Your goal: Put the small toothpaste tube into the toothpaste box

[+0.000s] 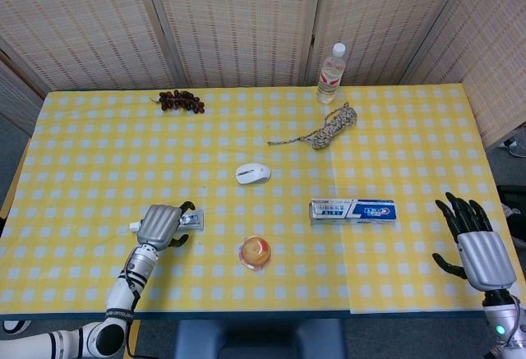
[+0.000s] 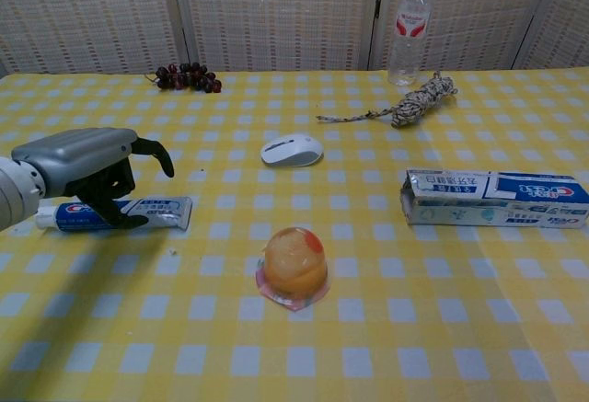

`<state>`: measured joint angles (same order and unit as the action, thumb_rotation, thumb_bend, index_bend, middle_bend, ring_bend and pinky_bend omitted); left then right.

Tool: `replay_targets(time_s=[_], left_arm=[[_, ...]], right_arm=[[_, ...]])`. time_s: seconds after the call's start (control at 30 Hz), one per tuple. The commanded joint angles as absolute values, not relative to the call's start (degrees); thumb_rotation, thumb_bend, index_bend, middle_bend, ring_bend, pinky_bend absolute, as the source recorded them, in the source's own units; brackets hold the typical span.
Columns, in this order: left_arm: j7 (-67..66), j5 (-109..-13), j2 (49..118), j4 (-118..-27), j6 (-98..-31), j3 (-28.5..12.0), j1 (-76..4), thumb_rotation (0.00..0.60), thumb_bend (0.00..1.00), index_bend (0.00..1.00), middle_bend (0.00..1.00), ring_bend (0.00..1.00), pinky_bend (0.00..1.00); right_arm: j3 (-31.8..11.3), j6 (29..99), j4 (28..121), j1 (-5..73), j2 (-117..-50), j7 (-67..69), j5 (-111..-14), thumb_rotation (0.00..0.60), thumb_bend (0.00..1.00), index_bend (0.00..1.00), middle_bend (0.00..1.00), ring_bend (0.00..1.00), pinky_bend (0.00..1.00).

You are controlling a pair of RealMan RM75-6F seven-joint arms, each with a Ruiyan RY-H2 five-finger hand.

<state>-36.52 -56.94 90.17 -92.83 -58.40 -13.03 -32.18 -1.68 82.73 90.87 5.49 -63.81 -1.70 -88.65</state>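
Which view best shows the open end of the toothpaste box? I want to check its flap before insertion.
The chest view: the blue-and-white cardboard toothpaste box shows its left end nearly side-on, flaps visible. The head view shows the box from above, the end's detail too small to read.

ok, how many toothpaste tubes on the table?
1. The toothpaste tube lies near the left front of the table, under the left hand. The toothpaste box is to the right; its inside isn't visible.

**Little that can be read**

The toothpaste box (image 2: 495,198) near the table's right edge carries a blue panel with white brand lettering and a row of characters on top, too small to make out. The toothpaste tube (image 2: 138,212) near the left edge shows a red-and-white logo, unreadable. The bottle (image 2: 409,25) at the far edge has a red label, also illegible.
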Motion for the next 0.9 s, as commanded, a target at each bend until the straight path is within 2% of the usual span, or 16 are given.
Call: replay_targets(time_s=[0.03, 0.9], left_arm=[[-36.5, -54.7, 90.8, -91.5, -57.3, -13.4, -33.7, 0.600, 0.33, 0.34, 1.00, 1.00, 1.00], [-33.6, -44.4, 92.0, -83.2, -53.5, -11.0, -39.4, 0.600, 0.32, 0.35, 1.00, 1.00, 1.00]], right_arm=[[-1.9, 82.7, 90.7, 5.5, -63.8, -1.6, -88.3, 0.600, 0.25, 0.00, 0.00, 0.00, 0.00], [-2.1, 82.0, 90.3, 5.7, -64.2, -2.6, -87.1, 0.600, 0.25, 0.00, 0.00, 0.00, 0.00]])
